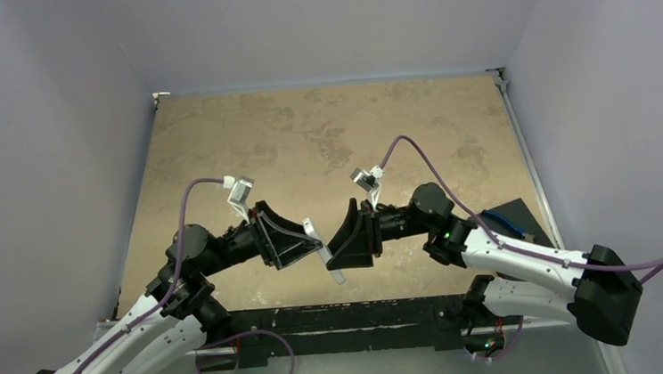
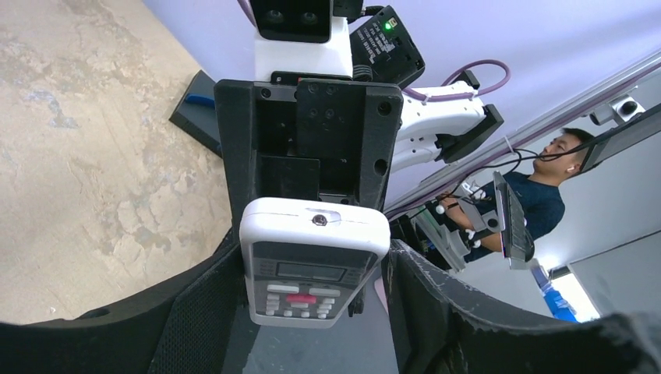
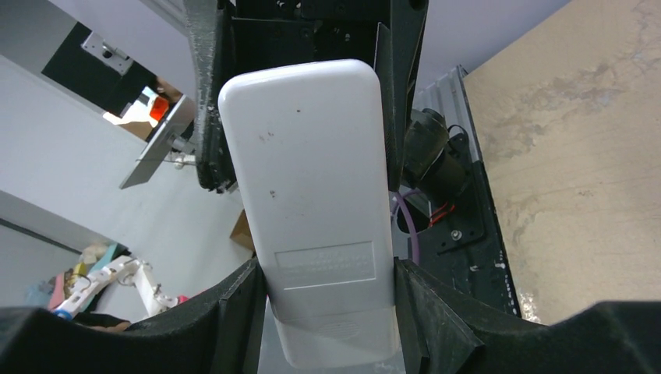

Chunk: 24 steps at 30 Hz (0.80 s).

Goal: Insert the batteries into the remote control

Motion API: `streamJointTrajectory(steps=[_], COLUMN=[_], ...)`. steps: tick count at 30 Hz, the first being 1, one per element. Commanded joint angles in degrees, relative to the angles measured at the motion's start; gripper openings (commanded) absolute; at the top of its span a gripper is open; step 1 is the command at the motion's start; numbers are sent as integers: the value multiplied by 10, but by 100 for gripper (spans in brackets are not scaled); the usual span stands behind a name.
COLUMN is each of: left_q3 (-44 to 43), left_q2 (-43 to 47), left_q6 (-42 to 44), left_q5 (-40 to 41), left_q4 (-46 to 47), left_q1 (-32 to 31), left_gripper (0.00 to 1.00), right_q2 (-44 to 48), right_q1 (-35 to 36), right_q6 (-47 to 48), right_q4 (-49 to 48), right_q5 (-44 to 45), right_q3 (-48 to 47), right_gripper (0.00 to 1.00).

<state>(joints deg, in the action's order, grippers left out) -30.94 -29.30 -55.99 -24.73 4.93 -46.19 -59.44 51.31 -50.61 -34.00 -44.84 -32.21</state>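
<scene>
- Since the white rectangular plastic remote control (image 3: 316, 195) shows the cover panel (image 3: 327, 265) on its back seated flush, whether the batteries are inside can't be told. No open bay is visible, so loading looks either not begun or already closed up.
- Left hand (image 2: 312, 269): fingers partly apart and flanking the remote's button end, right at its edges. Cannot tell if they actually press on it.
- The remote hangs in the air between the two facing hands, above the near edge of the mottled tan counter (image 1: 323, 125). Its button face is toward the left wrist and its plain back toward the right wrist.
- Right hand (image 3: 325, 269): fingers part open, clamped on the remote's two long edges and carrying it.
- Far right: a flat dark pad (image 1: 525, 209) on the counter with a slim blue item (image 1: 500, 218) lying on it, possibly the blue battery, too small to tell. No dark battery is seen.
</scene>
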Motion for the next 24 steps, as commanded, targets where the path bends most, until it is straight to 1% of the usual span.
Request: streamJointTrajectory(steps=[1,6,7,9,10,12,14,16,19,22,23,24], left_q3=[3,0,0,-4,-4,-5,-7,-12,-21,-23,-23,-24], left_q2=[-1,-1,-1,-2,-3,-6,-11,-17,-27,-35,-37,-41], left_q6=[-4,5,8,15,17,18,19,24,34,38,39,40], left_q5=[-16,-9,-5,11,16,20,24,32,48,62,65,68], left_q4=[37,23,16,-4,-10,-12,-14,-23,-46,-71,-75,-78], left_q1=[-1,-1,-1,-1,-1,-1,0,-1,0,-1,-1,-1], left_gripper=[61,48,42,18,11,7,0,0,0,0,0,0], right_q2=[-1,5,8,15,20,28,37,47,66,86,92,98], right_q1=[-2,-2,-2,-2,-2,-2,-2,-2,-2,-2,-2,-2], right_q6=[-18,-11,-6,12,21,29,41,51,76,110,118,127], right_q4=[-40,-19,-7,23,37,54,76,99,143,205,222,236], right_q5=[-2,9,13,25,28,36,48,56,74,105,114,122], right_q3=[-5,-4,-4,-10,-12,-12,-15,-17,-24,-38,-41,-44], right_gripper=[16,19,20,24,26,31,40,51,61,75,81,94])
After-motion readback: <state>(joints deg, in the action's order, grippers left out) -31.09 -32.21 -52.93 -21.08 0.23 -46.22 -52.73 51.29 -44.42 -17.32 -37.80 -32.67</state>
